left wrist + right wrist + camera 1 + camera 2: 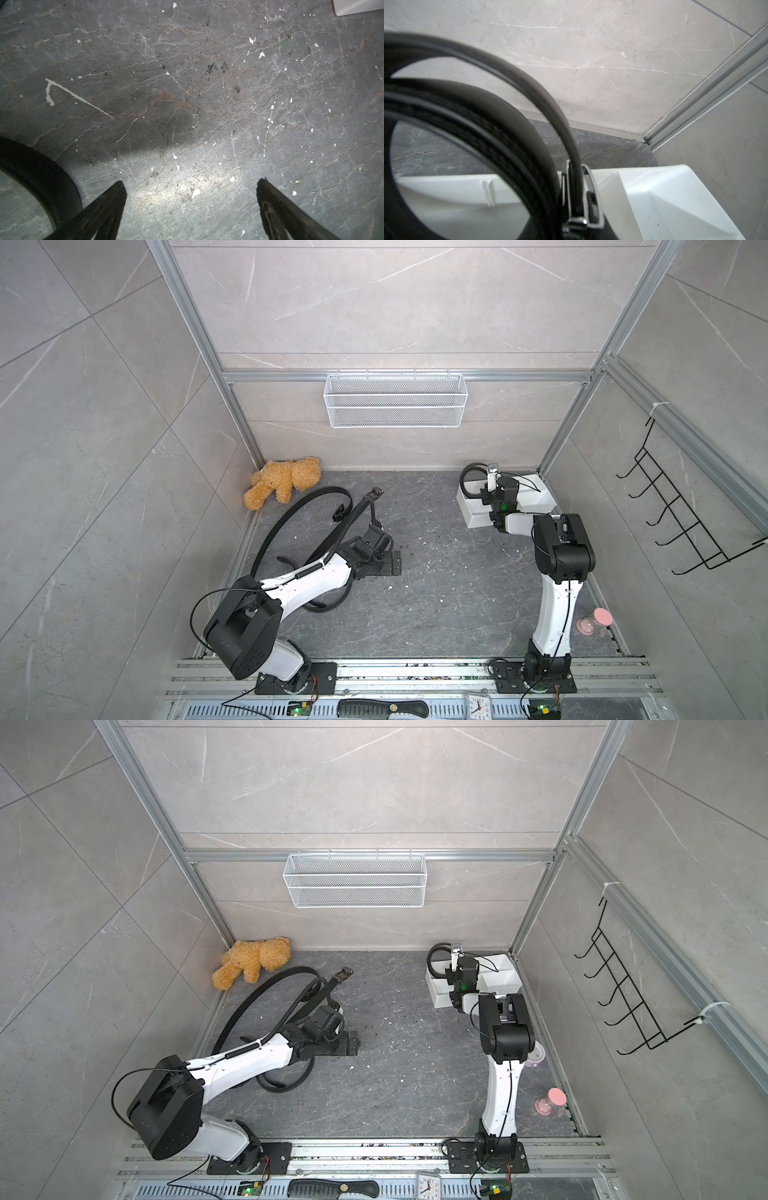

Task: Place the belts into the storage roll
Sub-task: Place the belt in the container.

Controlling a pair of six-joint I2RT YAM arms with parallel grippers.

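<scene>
The storage roll (pixel 536 494) is a white divided tray at the back right, and it shows in the right wrist view (pixel 664 197) too. My right gripper (pixel 491 485) is shut on a coiled black belt (pixel 470 481), holding it upright over the tray's left end. The coil fills most of the right wrist view and hides the fingers. Two more belts lie on the floor at the left: one in a long arc (pixel 291 512), one with a dark buckle (pixel 376 492), partly under the left arm. My left gripper (pixel 191 182) is open above bare floor, with a belt loop (pixel 41 176) beside it.
A brown teddy bear (pixel 282 485) lies in the back left corner. A white wire basket (pixel 395 400) hangs on the back wall and a black hook rack (pixel 681 514) on the right wall. A pink bottle (pixel 594 620) lies near the right arm's base. A comb (pixel 382 707) and a clock (pixel 478 705) sit at the front edge.
</scene>
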